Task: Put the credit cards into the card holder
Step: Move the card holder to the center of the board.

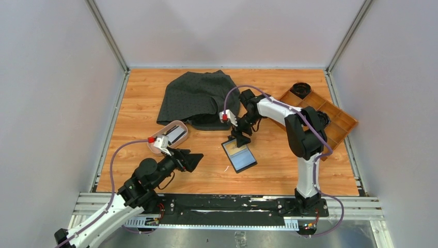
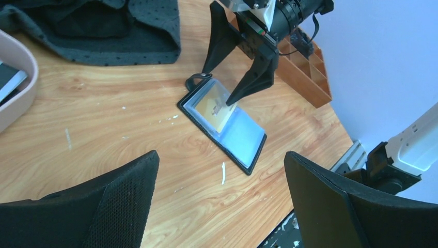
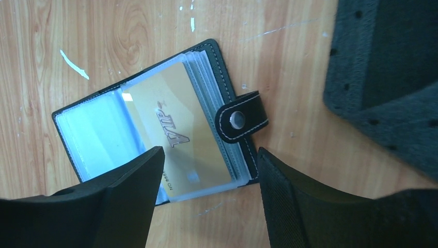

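Observation:
The black card holder lies open on the table, its greyish-blue pockets up. In the right wrist view a yellowish-tan card lies in its clear pockets beside the snap strap. My right gripper is open and empty just above the holder's far end. One of its fingertips rests at the card. My left gripper is open and empty, raised over the bare table, left of the holder. More cards lie in the pink dish.
A dark dotted cloth lies at the back centre, close behind the right gripper. The wooden compartment tray sits at the right with a black round thing at its far end. The pink dish's rim is close behind my left gripper.

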Robot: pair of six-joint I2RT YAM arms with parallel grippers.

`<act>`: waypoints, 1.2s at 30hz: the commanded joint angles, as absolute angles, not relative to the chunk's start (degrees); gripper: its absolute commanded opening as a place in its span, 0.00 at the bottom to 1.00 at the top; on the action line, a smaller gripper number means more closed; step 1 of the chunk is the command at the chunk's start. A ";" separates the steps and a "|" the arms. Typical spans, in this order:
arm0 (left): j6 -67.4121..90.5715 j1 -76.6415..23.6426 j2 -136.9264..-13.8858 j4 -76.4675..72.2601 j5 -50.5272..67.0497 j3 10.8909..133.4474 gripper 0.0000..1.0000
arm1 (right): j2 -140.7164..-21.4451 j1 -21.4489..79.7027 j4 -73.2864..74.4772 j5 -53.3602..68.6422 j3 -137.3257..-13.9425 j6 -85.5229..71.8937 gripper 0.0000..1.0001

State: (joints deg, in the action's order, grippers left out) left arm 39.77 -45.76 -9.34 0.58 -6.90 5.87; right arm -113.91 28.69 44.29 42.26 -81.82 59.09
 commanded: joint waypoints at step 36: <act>51.24 -45.70 -18.12 -1.75 -0.45 6.82 0.94 | -85.93 23.00 38.18 35.75 -57.81 34.61 0.61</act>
